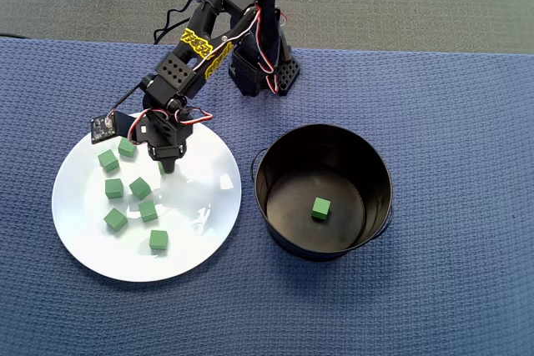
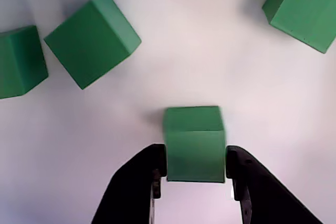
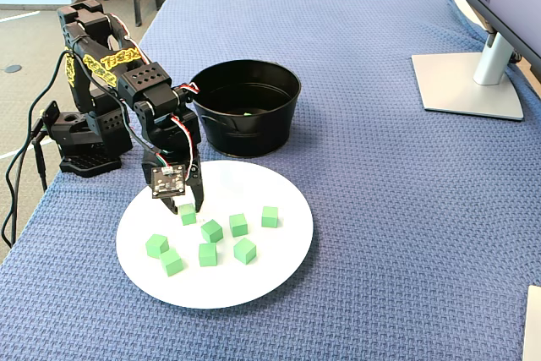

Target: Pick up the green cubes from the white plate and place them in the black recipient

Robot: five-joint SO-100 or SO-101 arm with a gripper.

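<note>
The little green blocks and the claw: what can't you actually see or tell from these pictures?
- Overhead view: the arm hides the block between the gripper fingers.
- Wrist view: whether the fingers touch that block is unclear; the picture edges cut off three other blocks.
- Fixed view: the black pot's wall nearly hides the block inside.

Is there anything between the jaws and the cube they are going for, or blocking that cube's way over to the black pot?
Nothing visible. In the wrist view the gripper has its jaws on either side of one green cube. Between the white plate and the black pot lies only bare blue cloth; the other cubes sit off that line.
</note>
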